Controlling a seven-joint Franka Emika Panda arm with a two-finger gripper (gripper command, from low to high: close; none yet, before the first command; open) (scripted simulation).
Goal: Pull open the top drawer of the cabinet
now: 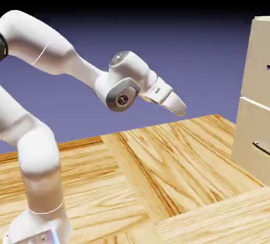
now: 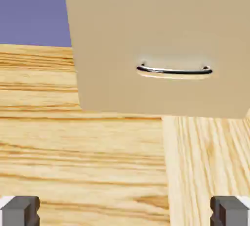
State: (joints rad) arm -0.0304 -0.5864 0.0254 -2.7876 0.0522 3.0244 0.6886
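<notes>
Beige panels are shown at the exterior view's right edge, where the cabinet (image 1: pixel 250 132) is cut off by the frame. The top drawer (image 1: pixel 256 61) is set there as the uppermost front, flush and closed above a thin seam, and only a bit of its dark handle (image 1: pixel 268 67) is caught at the border. Below it, the lower drawer (image 1: pixel 248 129) is fitted with a curved bar handle (image 1: pixel 261 148).

The wrong drawer could be pulled: the hand view is largely taken up by the lower front and its bar, while the upper one is barely included, so the lower bar could be mistaken for the target. If the hand is advanced along its present downward slant, the lower panel or the wood floor (image 1: pixel 174 158) could be met instead. A raised, levelled approach seems to be called for. With poor alignment, the small handle could be knocked by a fingertip or pinched only at its edge, and the grip could be lost once pulling is begun.

The gripper (image 2: pixel 125 212) is spread wide, its grey tips parted at opposite sides of the hand view. Nothing is held between them, and neither handle is touched; the cabinet is left well apart.
</notes>
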